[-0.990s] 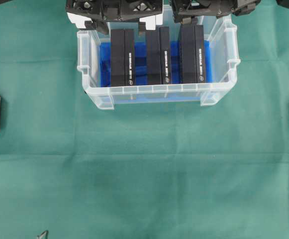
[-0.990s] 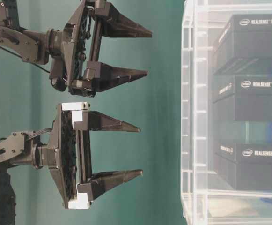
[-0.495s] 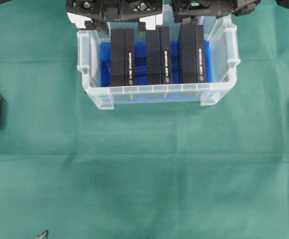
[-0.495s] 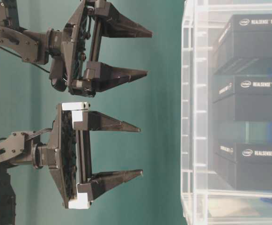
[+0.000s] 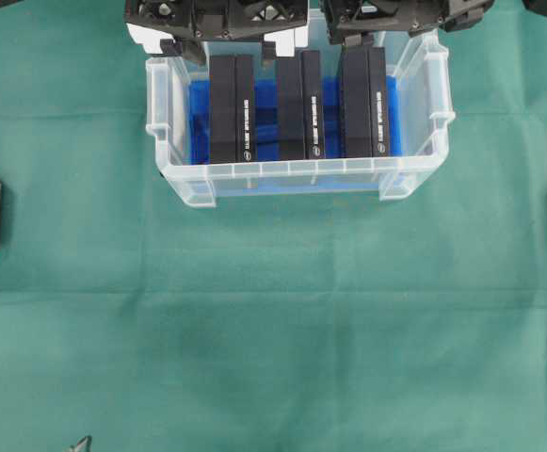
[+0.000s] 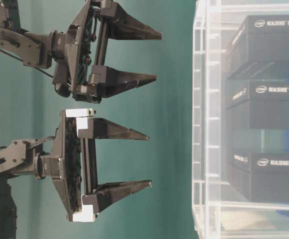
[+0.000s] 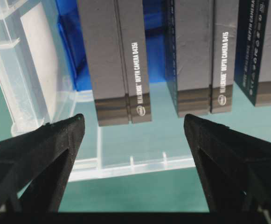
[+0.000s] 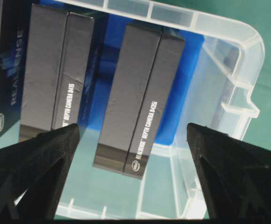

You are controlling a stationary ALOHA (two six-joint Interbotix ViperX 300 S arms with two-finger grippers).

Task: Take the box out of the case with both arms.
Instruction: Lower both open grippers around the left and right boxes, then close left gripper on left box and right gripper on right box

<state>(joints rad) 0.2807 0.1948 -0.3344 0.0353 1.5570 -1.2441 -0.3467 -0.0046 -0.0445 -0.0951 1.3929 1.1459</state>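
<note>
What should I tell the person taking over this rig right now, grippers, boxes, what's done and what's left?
Left end effector: open, empty, hovering over the case's left side.
Right end effector: open, empty, hovering over the case's right side.
Case: clear tub on the green cloth, blue sheet lining its bottom.
Boxes: left box, middle box and right box stand on edge inside, apart from each other.
Done: both arms are positioned above the case.
Left: nothing gripped yet; a box must be grasped and lifted out with both arms.

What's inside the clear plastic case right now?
Three black boxes standing on edge, on a blue sheet lining the case; sheet beneath them is hidden.
</note>
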